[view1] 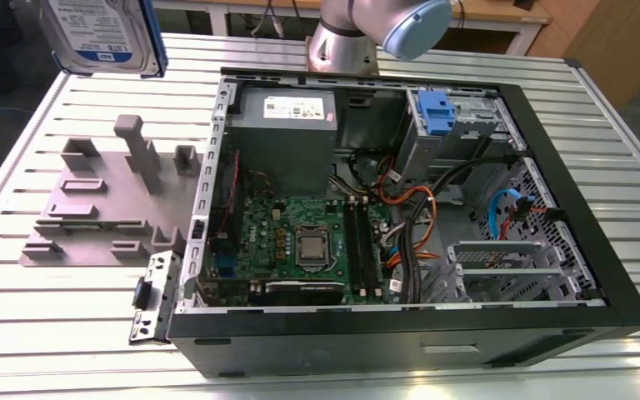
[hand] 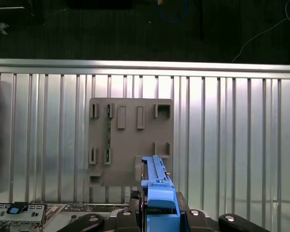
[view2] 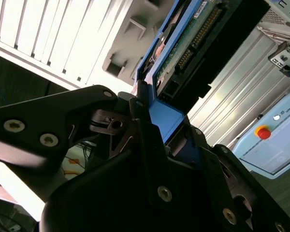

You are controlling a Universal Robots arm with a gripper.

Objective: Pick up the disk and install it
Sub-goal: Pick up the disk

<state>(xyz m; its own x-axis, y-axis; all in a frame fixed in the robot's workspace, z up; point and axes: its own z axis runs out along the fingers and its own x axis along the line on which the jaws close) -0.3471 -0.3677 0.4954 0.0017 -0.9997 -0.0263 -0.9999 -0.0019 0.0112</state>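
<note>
Since the disk (view1: 103,33) hangs at the exterior view's upper left, gripper (view2: 163,122) clamped on its blue rail (well above the grey holder (view1: 103,204)), pickup judged done; install into computer case (view1: 576,196) outstanding

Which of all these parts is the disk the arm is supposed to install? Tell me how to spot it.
Start at the open black computer case. Beyond the grey plastic fixture on the exterior view's left, a flat silver disk is held up in the air. Its white-and-blue label sets it apart from the bare blue plastic clip inside the case.
</note>
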